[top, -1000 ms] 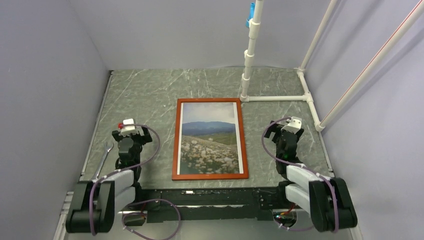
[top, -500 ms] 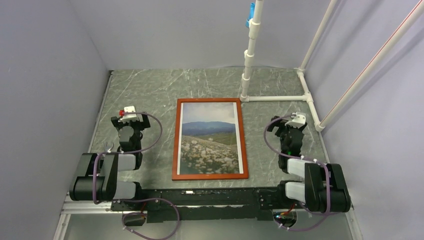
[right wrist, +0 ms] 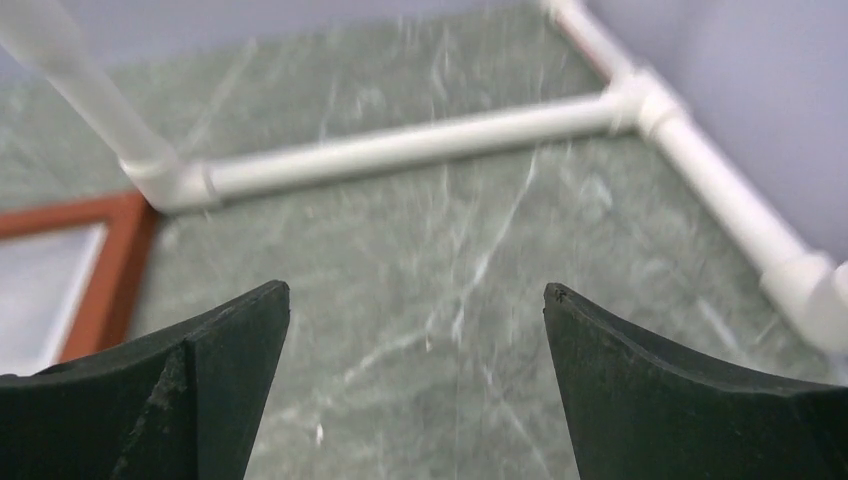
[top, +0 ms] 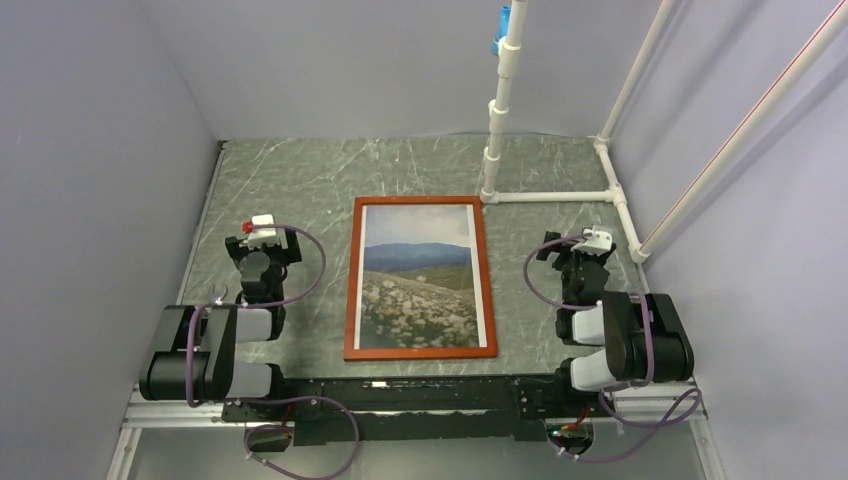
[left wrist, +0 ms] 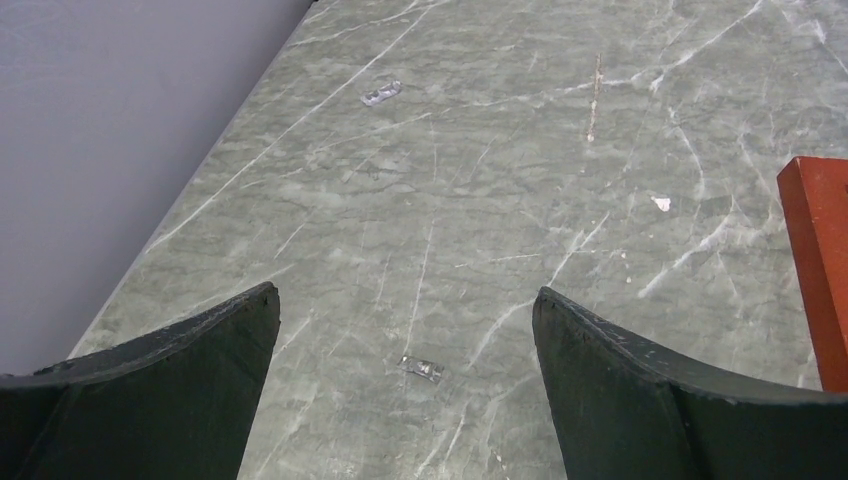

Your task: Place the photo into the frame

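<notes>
The orange-brown frame (top: 352, 280) lies flat at the table's middle. The photo (top: 418, 275) of blue hills and a flowered meadow lies inside its border. My left gripper (top: 262, 243) rests left of the frame, apart from it. Its jaws are open over bare table (left wrist: 405, 293), and the frame's corner (left wrist: 815, 250) shows at the right edge. My right gripper (top: 583, 250) rests right of the frame, also apart and open, with nothing between its fingers (right wrist: 415, 288). The frame's far corner (right wrist: 110, 270) shows at the left of the blurred right wrist view.
White pipes (top: 550, 196) run along the table behind and to the right of the frame, with an upright pipe (top: 497, 110) at the frame's far right corner. Grey walls close in left, back and right. Small tape scraps (left wrist: 422, 368) lie on the marbled table.
Both arms have moved slightly up and away from their bases, the left first and then the right. The grippers stayed open. The frame and photo have not moved.
</notes>
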Robot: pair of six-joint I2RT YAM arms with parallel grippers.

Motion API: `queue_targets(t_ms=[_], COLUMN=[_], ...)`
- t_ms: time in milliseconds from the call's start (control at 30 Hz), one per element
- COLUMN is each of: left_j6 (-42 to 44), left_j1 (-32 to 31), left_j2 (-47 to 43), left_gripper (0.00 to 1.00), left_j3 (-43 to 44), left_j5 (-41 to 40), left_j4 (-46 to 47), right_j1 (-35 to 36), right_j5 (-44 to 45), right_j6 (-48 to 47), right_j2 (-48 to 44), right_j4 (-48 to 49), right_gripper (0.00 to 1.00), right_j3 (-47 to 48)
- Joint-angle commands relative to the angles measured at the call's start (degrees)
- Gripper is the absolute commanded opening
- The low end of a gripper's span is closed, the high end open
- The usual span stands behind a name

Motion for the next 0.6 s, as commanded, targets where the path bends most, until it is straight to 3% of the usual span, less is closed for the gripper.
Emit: queue_targets(t_ms=[0, 33, 67, 233, 433, 567], left_j6=[0.2, 0.2, 0.0, 0.1, 0.2, 0.5], left_j1=[-0.3, -0.3, -0.3, -0.3, -0.3, -0.3], left_j2=[0.0, 0.0, -0.1, 0.0, 0.0, 0.1], left_gripper=[1.00, 0.99, 1.00, 0.99, 0.99, 1.00], left_j3=[1.4, 1.4, 1.6, 1.5, 1.5, 1.7], left_j5=[-0.6, -0.6, -0.6, -0.6, -0.6, 0.2], left_j4=[1.3, 1.3, 0.8, 1.0, 1.1, 0.9], right_j1=[-0.2, -0.1, -0.1, 0.0, 0.1, 0.1], right_j5=[0.8, 2.6, 4.1, 4.0, -3.6, -4.0], right_j6=[0.2, 0.3, 1.4, 0.8, -2.7, -2.6], right_j2=[4.1, 5.0, 3.3, 4.8, 4.7, 5.1], right_j4=[-7.8, -7.1, -12.8, -9.7, -15.9, -14.5], right_gripper=[1.00, 1.00, 1.00, 1.00, 1.00, 1.00], right_j3=[5.5, 6.3, 7.7, 7.6, 10.6, 10.2])
